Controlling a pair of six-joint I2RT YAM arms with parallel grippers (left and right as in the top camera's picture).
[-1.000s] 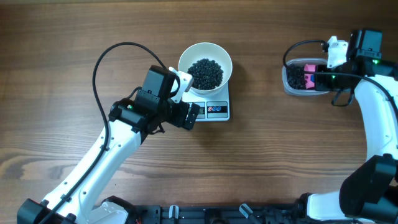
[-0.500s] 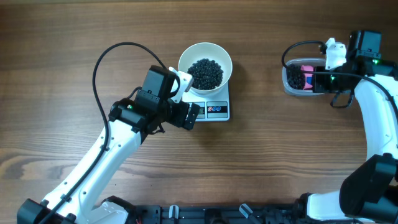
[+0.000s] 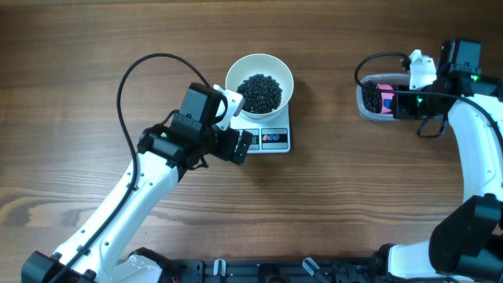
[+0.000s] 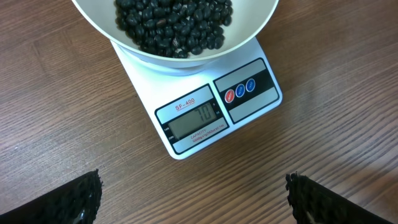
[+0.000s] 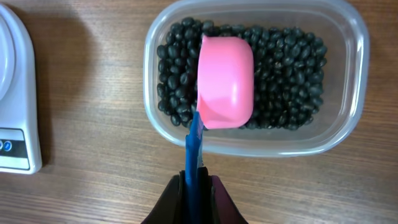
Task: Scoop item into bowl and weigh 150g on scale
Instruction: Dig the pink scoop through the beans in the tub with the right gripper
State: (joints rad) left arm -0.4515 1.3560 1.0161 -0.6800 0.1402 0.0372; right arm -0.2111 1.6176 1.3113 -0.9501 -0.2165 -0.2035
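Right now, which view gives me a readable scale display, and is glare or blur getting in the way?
Left wrist view: the scale display is in focus and free of glare, though its digits are faint grey on grey. Overhead view: sharp and evenly lit, but the display is too small to read. Right wrist view: only the scale edge shows at the left; the pink scoop and black beans are crisp.

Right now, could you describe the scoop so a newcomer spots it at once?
Look right of the white scale to the clear tub of black beans. The scoop sits over those beans, its blue handle in the right gripper. Nothing else there is pink.
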